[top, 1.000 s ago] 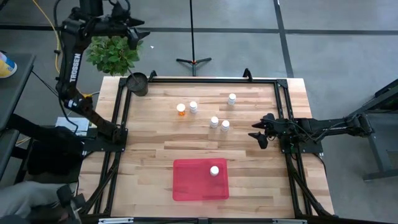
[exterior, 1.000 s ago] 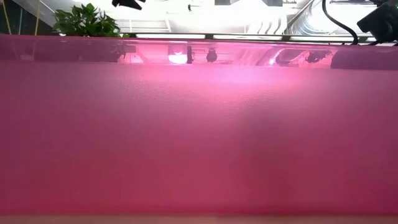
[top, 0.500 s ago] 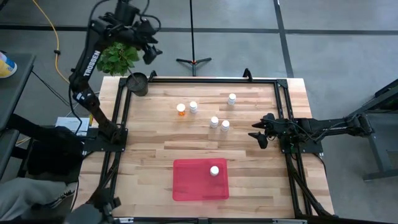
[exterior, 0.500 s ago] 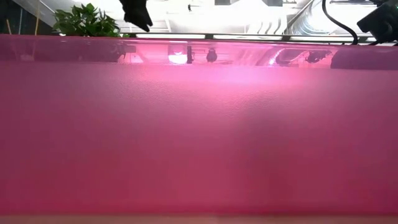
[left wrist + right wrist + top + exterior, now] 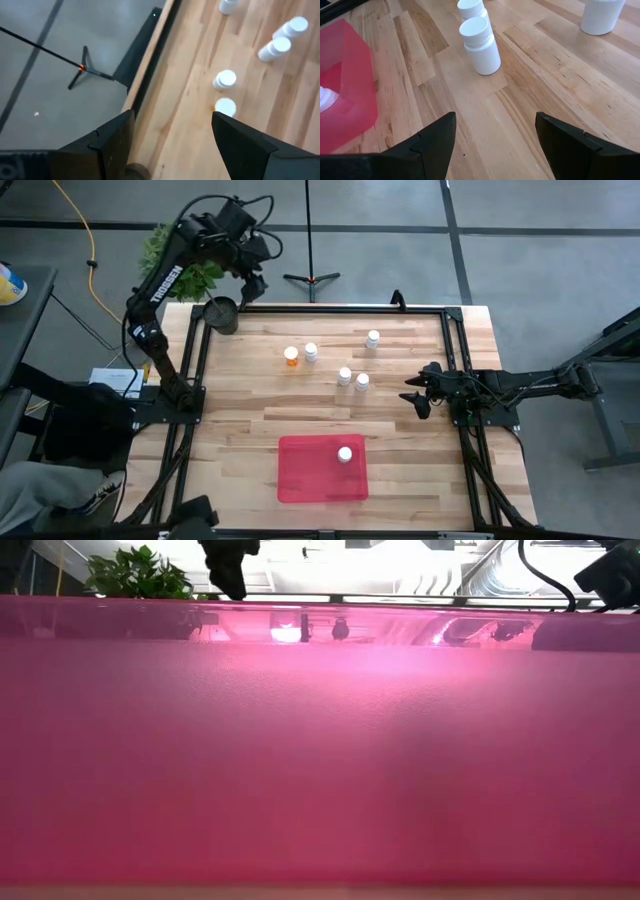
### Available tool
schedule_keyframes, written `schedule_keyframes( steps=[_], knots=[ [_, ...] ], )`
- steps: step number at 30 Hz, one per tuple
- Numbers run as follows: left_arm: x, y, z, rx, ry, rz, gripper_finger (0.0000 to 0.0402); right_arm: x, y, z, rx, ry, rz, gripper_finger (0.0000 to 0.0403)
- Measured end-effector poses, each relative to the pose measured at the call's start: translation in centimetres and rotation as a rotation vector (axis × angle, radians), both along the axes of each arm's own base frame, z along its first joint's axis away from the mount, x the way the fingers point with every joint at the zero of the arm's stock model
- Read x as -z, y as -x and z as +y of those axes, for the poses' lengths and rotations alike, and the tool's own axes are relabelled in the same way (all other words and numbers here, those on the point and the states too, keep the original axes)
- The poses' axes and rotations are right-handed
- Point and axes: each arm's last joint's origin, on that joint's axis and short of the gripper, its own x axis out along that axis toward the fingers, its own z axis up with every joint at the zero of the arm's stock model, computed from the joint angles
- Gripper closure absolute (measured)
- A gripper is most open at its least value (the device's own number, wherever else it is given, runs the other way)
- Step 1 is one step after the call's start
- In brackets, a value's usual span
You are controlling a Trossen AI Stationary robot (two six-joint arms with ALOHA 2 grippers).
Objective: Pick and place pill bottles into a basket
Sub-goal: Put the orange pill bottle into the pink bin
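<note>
Grey floor with dark seams surrounds a butcher-block table (image 5: 250,405) framed by black rails. On its near middle lies the red basket (image 5: 310,477), a shallow translucent tray, with one white pill bottle (image 5: 345,454) standing in its far right corner. Five more stand on the bare wood farther back: an orange-bodied bottle (image 5: 291,356) just beside a white bottle (image 5: 311,352), a close pair (image 5: 352,378) near the table's centre, and a lone bottle (image 5: 373,338) farther off to the right.

From table height the basket's red wall (image 5: 320,740) fills nearly the whole low view, hiding the bottles; only a strip of room, some leaves and the dark tip of an arm show above it.

High over the far left corner hangs the left gripper (image 5: 250,285), near a small dark round pot (image 5: 221,314) and a leafy plant (image 5: 180,272); its fingers (image 5: 112,137) stand wide apart with nothing between them, the two nearest white caps visible past them.

At the right edge the right gripper (image 5: 417,397) rests low, jaws spread and empty; its wrist camera sees the close pair past its fingers (image 5: 437,137), and the basket's corner cut off at the frame edge.
</note>
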Motion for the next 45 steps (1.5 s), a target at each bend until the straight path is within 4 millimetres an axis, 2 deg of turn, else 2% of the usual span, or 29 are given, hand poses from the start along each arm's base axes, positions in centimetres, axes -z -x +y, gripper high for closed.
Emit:
schedule_keyframes(
  steps=[18, 35, 45],
  knots=[
    [1.5, -1.0, 0.1, 0.057, 0.212, -0.060, 0.0103, 0.0, 0.0, 0.0, -0.001, 0.000, 0.000, 0.0139],
    [7.4, -2.1, 1.2, 0.060, 0.356, 0.078, 0.0103, 0.0, 0.0, 0.0, 0.001, -0.003, 0.000, 0.0139],
    [10.6, -4.6, 0.0, 0.138, 0.355, 0.115, 0.0103, 0.0, 0.0, 0.0, 0.000, 0.000, 0.000, 0.0139]
  ],
)
